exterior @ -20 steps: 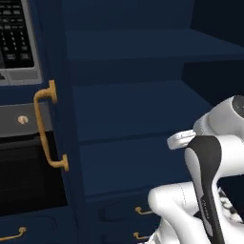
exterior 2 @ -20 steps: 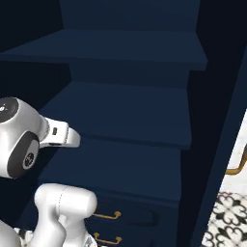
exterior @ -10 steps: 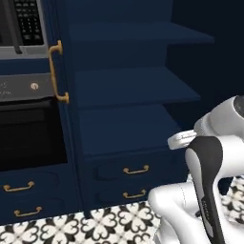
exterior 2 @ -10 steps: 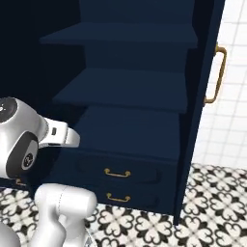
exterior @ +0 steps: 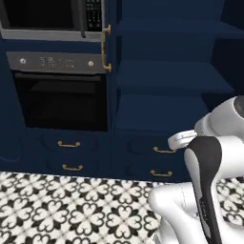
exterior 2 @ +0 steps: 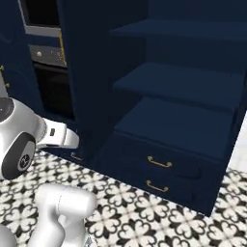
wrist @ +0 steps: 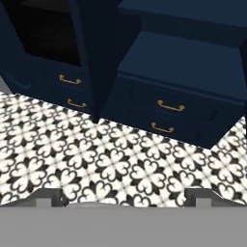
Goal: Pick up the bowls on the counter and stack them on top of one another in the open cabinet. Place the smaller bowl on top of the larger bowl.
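Observation:
The open cabinet (exterior: 164, 81) faces me, a tall dark navy unit with bare navy shelves (exterior 2: 183, 84) stepped one above another. Its lowest shelf (wrist: 185, 55) also shows in the hand view. The bowls and the counter are out of view. My gripper (wrist: 123, 197) hangs low over the patterned floor and looks toward the cabinet's base. It is open, its two fingertips (wrist: 48, 198) far apart with nothing between them. My white arm (exterior: 205, 190) is folded close to the base.
A black oven (exterior: 62, 100) with a microwave (exterior: 47, 14) above it stands left of the cabinet. A navy panel with a brass handle (exterior: 104, 47) juts out between them. Drawers with brass pulls (exterior 2: 159, 162) sit under the shelves. Black-and-white tiled floor (exterior: 71, 205) lies in front.
The whole picture has shifted: the base has backed away from the cabinet, so the drawers, floor and oven now show. The arm keeps its folded pose and the gripper stays open.

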Robot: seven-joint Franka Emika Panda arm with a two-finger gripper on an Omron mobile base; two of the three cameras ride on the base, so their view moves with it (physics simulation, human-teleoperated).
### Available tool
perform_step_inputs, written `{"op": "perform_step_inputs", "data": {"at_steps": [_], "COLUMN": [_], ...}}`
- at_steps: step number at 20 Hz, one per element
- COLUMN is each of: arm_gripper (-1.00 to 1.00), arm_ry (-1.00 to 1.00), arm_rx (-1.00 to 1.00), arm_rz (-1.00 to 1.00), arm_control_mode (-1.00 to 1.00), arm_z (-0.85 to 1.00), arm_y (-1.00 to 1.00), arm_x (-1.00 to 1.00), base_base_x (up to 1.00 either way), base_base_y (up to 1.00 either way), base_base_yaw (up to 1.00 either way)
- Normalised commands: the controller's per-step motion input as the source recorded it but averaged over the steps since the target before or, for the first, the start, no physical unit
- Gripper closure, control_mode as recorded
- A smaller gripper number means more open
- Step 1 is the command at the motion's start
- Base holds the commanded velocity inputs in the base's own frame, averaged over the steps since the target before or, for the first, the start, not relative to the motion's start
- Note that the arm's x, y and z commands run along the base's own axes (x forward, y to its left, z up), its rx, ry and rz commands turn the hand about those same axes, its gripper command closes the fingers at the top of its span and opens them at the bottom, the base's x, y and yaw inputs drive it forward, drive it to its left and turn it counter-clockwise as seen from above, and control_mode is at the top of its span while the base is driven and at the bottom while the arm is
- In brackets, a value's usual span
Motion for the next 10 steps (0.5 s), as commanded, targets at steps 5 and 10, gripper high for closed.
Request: {"op": "perform_step_inputs", "data": {"at_steps": [5,10], "arm_gripper": [-1.0,-1.0], "arm_ry": [0.0,0.0], "arm_rx": [0.0,0.0], "arm_rz": [0.0,0.0], "arm_control_mode": [1.0,1.0], "arm_z": [0.0,0.0], "arm_y": [0.0,0.0], "arm_x": [0.0,0.0], "base_base_x": [0.0,0.0], "base_base_y": [0.0,0.0], "base_base_yaw": [0.99,1.0]}}
